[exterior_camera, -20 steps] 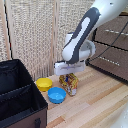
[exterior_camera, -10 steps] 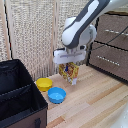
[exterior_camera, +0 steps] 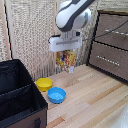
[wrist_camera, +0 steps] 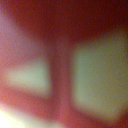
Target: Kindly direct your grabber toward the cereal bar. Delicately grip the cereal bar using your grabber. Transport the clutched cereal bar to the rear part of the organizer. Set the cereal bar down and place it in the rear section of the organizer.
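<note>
Exterior view: the grabber (exterior_camera: 65, 51) hangs above the wooden worktop with the cereal bar (exterior_camera: 65, 59) clamped between its fingers — the packet dangles upright, clear of the surface. Below, a yellow bowl (exterior_camera: 44, 83) and blue bowl (exterior_camera: 56, 94) sit beside the black organizer (exterior_camera: 19, 100) at the worktop's edge. Wrist view — only a red blur.

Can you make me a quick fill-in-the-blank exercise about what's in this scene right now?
1. The grabber holds the cereal bar up in the ____.
2. The bowl nearer the camera is ____.
3. The yellow bowl sits on the wooden ____.
4. The organizer is ____ in colour.

Missing words: air; blue; worktop; black
</note>
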Motion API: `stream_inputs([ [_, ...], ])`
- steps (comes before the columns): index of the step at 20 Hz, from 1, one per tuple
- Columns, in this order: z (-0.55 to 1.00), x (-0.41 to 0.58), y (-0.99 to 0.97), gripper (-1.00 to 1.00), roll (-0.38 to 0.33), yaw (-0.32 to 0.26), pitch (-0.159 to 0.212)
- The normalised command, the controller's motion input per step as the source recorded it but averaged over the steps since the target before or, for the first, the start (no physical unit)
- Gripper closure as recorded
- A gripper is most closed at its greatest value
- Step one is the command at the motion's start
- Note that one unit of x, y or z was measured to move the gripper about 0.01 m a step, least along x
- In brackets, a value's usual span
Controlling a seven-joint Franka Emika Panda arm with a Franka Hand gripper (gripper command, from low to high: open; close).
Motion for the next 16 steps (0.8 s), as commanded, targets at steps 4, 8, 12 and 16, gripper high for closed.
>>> stream_inputs([
  [4,0.71,0.334,0.32,1.00,-0.048,-0.044,0.061],
  [8,0.74,0.113,0.41,1.00,-0.046,-0.114,0.027],
  [12,0.63,0.000,0.25,1.00,-0.043,-0.298,-0.042],
  [16,0.51,0.000,0.22,1.00,-0.014,-0.315,-0.033],
])
